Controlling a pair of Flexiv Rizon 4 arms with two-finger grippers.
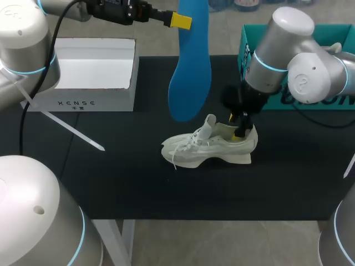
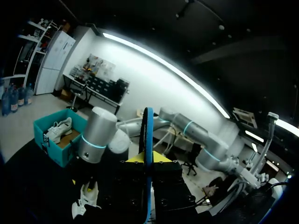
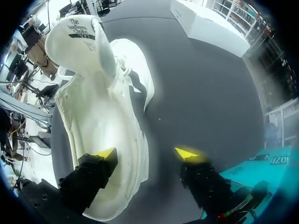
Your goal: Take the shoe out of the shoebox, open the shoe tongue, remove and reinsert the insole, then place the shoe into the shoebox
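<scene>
A white shoe [image 1: 208,147] lies on its sole on the black table top [image 1: 111,177], toe to the left, tongue [image 3: 81,39] pulled up. My right gripper [image 1: 241,130] is down at its heel. In the right wrist view this gripper [image 3: 146,153] stands open, one finger inside the shoe [image 3: 100,116] and the other outside its side wall, over the mat. High above the table, my left gripper [image 1: 180,21] is shut on the upper end of a blue insole [image 1: 191,72], which hangs down behind the shoe. The left wrist view shows the insole [image 2: 148,140] edge-on between that gripper's [image 2: 147,159] yellow tips.
An open white shoebox [image 1: 94,102] stands at the back left of the table. At the back right, close behind my right arm, is a teal box [image 1: 247,41]; the left wrist view shows that teal box [image 2: 51,140] holding another white shoe.
</scene>
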